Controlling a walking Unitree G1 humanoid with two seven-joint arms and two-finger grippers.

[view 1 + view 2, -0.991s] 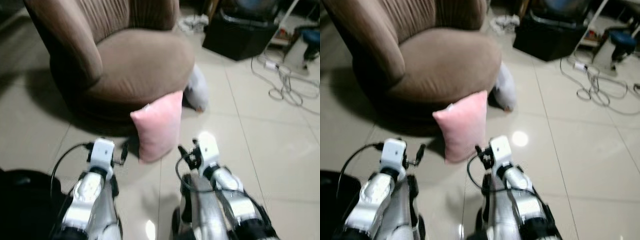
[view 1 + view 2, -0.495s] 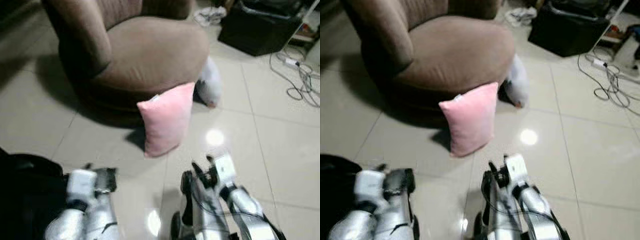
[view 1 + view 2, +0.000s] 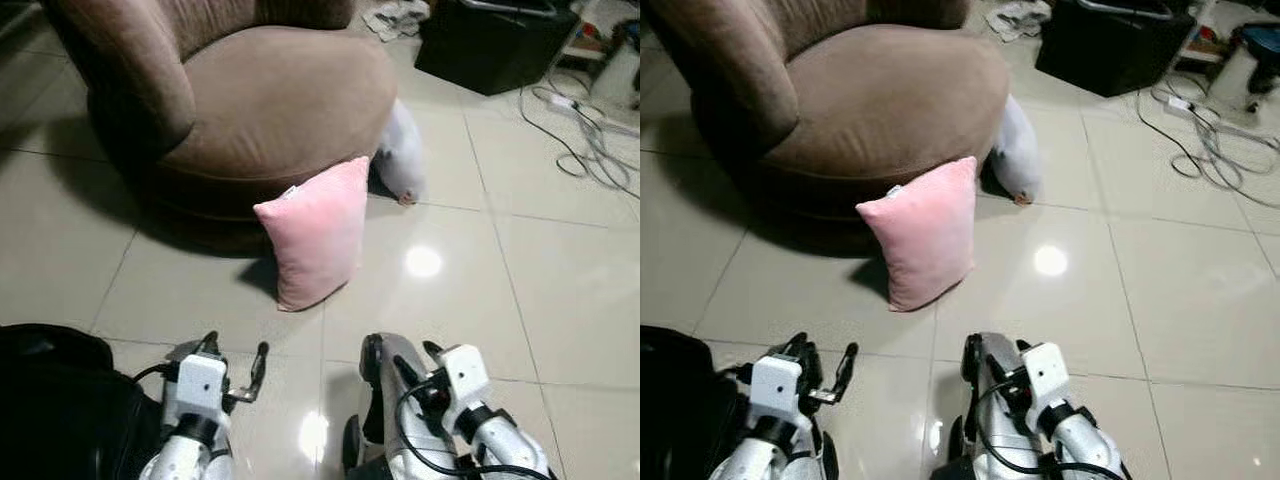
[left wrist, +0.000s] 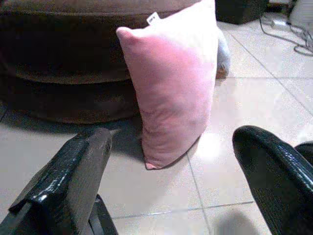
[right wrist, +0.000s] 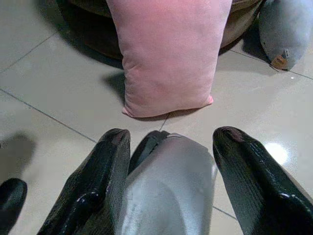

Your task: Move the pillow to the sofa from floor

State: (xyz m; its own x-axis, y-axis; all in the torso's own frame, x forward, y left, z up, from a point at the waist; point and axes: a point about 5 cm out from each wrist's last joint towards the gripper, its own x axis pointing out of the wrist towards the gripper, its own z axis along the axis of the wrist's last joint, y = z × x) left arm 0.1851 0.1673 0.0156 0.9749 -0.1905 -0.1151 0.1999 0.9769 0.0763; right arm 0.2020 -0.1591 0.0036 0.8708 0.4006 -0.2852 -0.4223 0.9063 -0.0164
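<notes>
A pink pillow (image 3: 315,235) stands upright on the tiled floor, leaning against the front of the round brown sofa (image 3: 270,110). Low in the head views, my left gripper (image 3: 233,355) is open and short of the pillow, a little to its left. In the left wrist view the pillow (image 4: 171,83) stands ahead between the spread fingers (image 4: 68,181). My right gripper (image 3: 415,362) is open too, to the pillow's right and nearer me. Its wrist view has the pillow (image 5: 168,54) ahead and a silver part of my own body (image 5: 168,191) between the fingers (image 5: 105,171).
A grey plush item (image 3: 400,155) lies against the sofa's right side, just behind the pillow. A black box (image 3: 490,45) and loose cables (image 3: 585,130) are at the back right. A black object (image 3: 50,400) sits at my lower left. Bare tiles stretch to the right.
Both grippers have drawn back from beside the pillow toward my body and sit lower in view. The camera has shifted; the pillow stays against the sofa.
</notes>
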